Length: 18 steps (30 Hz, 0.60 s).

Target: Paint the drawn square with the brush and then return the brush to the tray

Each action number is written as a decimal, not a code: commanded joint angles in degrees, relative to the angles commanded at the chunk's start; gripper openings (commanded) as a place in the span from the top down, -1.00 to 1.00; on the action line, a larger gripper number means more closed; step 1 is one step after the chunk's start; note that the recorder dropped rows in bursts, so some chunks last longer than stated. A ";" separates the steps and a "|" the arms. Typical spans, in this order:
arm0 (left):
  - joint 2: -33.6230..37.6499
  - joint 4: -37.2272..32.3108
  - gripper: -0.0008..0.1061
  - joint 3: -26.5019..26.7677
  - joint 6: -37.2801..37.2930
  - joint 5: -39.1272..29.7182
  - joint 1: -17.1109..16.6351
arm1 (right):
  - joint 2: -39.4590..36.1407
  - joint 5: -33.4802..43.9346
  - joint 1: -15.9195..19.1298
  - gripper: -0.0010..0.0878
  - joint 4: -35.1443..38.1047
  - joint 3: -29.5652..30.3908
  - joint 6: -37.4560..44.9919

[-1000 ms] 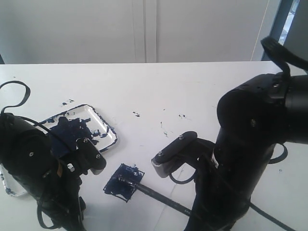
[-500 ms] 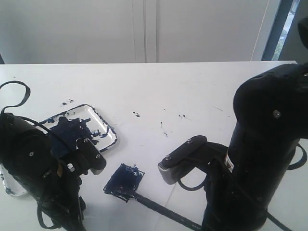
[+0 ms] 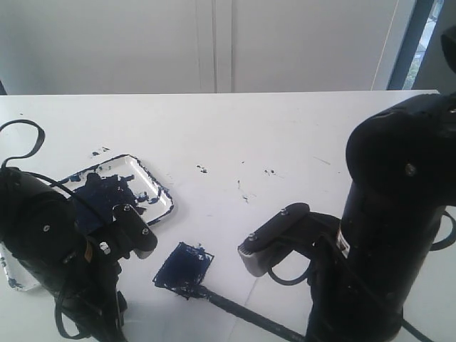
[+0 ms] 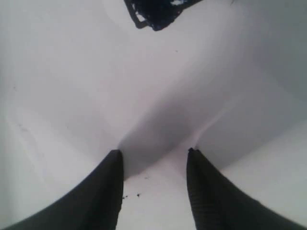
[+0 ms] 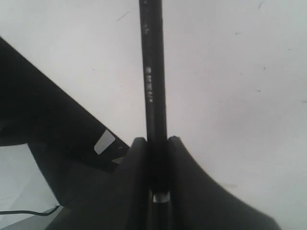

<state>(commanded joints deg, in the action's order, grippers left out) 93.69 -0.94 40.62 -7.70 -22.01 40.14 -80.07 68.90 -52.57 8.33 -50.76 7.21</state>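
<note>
Right gripper [image 5: 156, 143]: jaws drawn close, clamped on the handle of the brush [image 5: 152, 72]; both fingers press against the shaft. A silver band on the handle shows low between the fingers.

Brush orientation: the long axis runs straight out from the fingertips. In the exterior view the brush [image 3: 235, 310] lies low over the white tabletop [image 3: 285, 128], slanting from under the right arm towards the left arm, with its bristle end at the nearest corner of the drawn square [image 3: 184, 269]. Whether the bristles actually touch the paper cannot be told.

Drawn square: directly ahead of the right gripper at the far end of the brush, almost wholly covered in dark blue paint with small white gaps at its edges.

Left gripper [image 4: 153, 155]: jaws parted, holding nothing, fingertips close over bare white surface. The square [image 4: 160, 12] lies ahead of it, well apart.

Tray [image 3: 153, 182]: on the left gripper's side, beyond the square from the right gripper, near the square but not touching; white, rim and floor blotched dark blue.

Markings: small pale print on the brush handle, not legible. White label [image 5: 104, 142] on the dark arm housing beside the right gripper, blank as far as can be seen.
</note>
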 joint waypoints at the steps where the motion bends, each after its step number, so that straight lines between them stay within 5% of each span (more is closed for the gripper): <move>1: 0.00 0.00 0.08 0.00 0.00 0.00 0.00 | 0.00 0.00 0.00 0.98 0.00 0.00 0.00; 18: 0.00 0.00 0.08 0.00 0.00 0.00 0.00 | -0.67 -2.80 0.00 0.98 -0.11 0.00 0.01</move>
<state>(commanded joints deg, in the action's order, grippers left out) 93.69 -0.94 40.62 -7.70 -22.01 40.14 -80.73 66.10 -52.57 8.22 -50.76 7.22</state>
